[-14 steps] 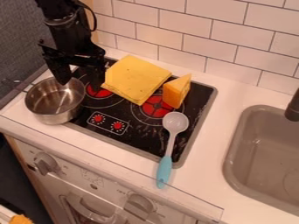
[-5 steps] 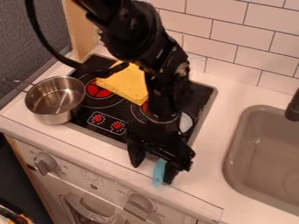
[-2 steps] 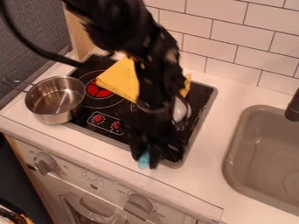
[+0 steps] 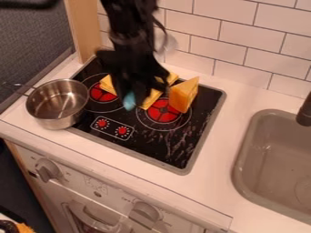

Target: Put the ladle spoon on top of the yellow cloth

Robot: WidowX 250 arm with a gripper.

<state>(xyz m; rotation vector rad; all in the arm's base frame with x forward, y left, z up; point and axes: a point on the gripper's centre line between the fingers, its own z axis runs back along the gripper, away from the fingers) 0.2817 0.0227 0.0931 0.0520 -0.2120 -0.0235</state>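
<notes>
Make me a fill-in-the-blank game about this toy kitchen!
The gripper hides part of the ____ cloth.
The spoon has a ____ handle.
The pot is on the picture's ____ side.
The cheese is between the cloth and the ____.

Missing words: yellow; blue; left; sink.

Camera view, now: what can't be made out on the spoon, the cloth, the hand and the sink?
All in the camera view:
- Ladle spoon: middle hidden by the hand; a bit of blue handle shows.
- Yellow cloth: middle hidden by hand and arm; spoon contact unclear.
- Hand: dark, blurred; grip on the spoon unclear.
- Sink: right part cut off by the right edge.
</notes>
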